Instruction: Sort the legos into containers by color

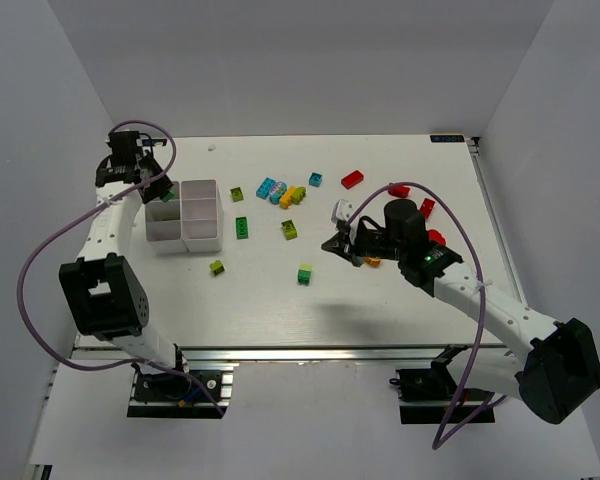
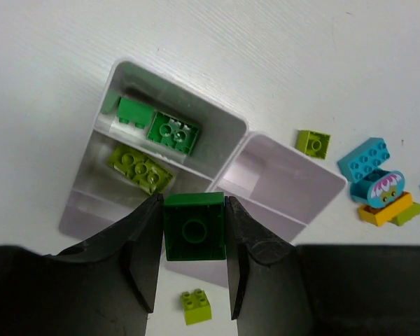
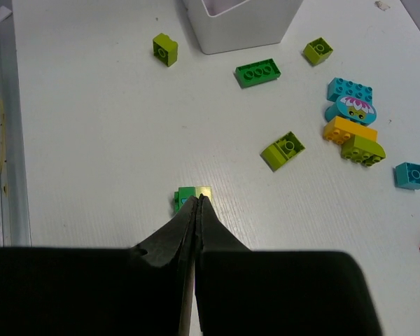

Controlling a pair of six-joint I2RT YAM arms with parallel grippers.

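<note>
The dark green square plastic brick (image 2: pixel 194 227) is clamped by its side faces in my left end effector (image 2: pixel 193 210), hollow underside facing the wrist camera, hanging above the white plastic tray (image 1: pixel 201 243) with thin dividing walls. From the wrist view it sits over the near edge of the tray. It is closer to the compartment holding a lime brick (image 2: pixel 141 168) than to the one beyond, where two dark green bricks (image 2: pixel 171 131) lie.

That is my main worry. If I let go from here, I judge the brick could drop in with the lime one and spoil the sort. It could also strike a thin wall, tip, and bounce out onto the table (image 1: pixel 380 310). The green compartment is already partly filled, so a brick landing on the others may come to rest tilted against the divider. I should carry it further over before opening.

My right end effector (image 3: pixel 196 199) is closed tight with nothing between its fingers. It is poised over a small green-and-lime brick (image 3: pixel 185 198) lying on the table; the tips are well clear of it. Going down shut like this would only shove that brick along or flip it, so the fingers must part first.

Further out, a cluster of cyan, orange and lime pieces (image 3: pixel 350 119) lies touching, and grabbing one there risks dragging its neighbours along.
</note>
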